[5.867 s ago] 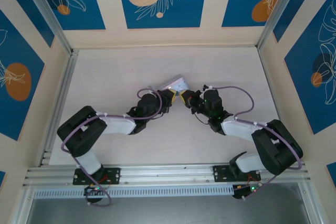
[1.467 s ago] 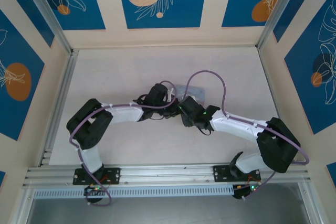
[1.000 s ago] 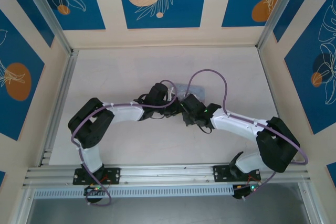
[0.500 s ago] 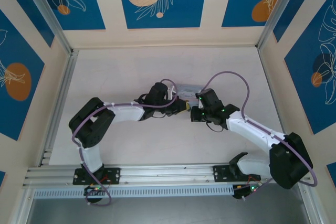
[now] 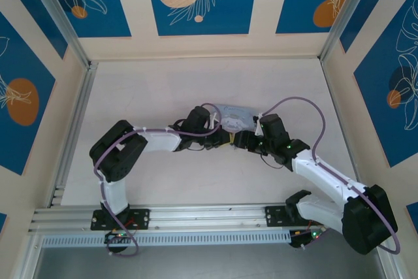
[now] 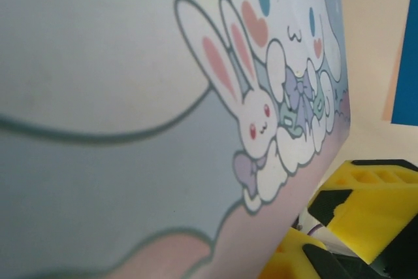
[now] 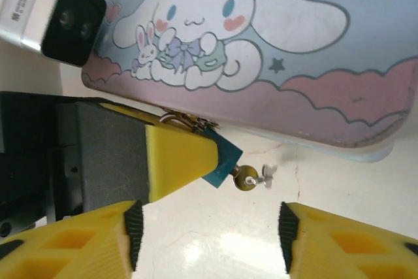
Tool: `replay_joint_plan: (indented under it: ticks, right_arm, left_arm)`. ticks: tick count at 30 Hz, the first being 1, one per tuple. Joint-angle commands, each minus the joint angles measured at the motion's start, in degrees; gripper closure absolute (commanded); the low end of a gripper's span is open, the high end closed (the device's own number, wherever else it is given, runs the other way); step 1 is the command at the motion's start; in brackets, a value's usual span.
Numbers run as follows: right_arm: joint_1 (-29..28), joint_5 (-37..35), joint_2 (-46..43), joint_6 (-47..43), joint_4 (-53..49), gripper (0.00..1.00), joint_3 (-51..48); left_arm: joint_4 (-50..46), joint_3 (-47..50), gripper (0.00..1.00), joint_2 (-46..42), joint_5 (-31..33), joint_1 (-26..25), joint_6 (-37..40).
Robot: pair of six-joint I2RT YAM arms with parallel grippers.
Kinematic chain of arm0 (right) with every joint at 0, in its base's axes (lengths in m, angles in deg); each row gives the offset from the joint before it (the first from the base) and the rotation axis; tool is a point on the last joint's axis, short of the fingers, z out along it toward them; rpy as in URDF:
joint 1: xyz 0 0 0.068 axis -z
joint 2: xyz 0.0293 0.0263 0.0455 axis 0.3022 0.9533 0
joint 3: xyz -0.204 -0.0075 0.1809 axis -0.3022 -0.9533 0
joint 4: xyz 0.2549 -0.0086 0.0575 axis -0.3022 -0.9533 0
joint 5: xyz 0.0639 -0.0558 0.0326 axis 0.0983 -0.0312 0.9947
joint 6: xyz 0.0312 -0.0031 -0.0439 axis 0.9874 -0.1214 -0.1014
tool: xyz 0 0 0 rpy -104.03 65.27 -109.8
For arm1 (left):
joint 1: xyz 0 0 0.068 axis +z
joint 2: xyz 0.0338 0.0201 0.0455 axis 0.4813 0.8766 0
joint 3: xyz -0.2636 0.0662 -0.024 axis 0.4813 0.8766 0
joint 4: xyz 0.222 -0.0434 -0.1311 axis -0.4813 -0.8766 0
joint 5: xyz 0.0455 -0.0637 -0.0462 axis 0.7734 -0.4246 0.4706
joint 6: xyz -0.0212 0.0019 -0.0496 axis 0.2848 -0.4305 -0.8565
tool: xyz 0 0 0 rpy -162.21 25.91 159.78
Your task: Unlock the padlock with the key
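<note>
Table carries a pale blue cartoon tin at its centre. Left gripper is pressed together, pinching the teal padlock just beside the tin's edge. Right gripper is spread wide, nothing between its fingers, facing the padlock. Tiny key sticks out of the padlock's end.
</note>
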State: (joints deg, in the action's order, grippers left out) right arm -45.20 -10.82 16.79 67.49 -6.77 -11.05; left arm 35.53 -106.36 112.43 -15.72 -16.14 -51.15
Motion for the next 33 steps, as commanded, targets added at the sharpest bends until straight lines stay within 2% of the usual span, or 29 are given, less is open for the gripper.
replay_joint_plan:
  ticks: [1,8,18,29,33]
  right_arm:
    - [0.12,2.25,-0.42,4.38,3.26,0.36,-2.95]
    - [0.11,2.26,1.66,8.07,8.33,0.34,-6.33]
    - [0.11,1.97,5.68,10.03,11.35,0.34,-4.92]
    - [3.28,3.68,14.37,6.84,12.1,0.34,4.37]
    - [5.27,5.95,18.79,4.74,11.16,0.34,9.37]
  left_arm:
    - [-2.25,1.31,1.0,1.06,0.23,-0.17,3.6]
    - [-2.83,4.33,0.69,-0.06,0.97,-0.14,5.1]
    - [-4.58,7.63,0.42,-5.82,3.35,0.08,6.14]
    - [-10.97,11.73,0.04,-19.04,7.48,2.39,8.21]
    - [-14.13,11.18,0.0,-22.92,9.95,2.77,9.22]
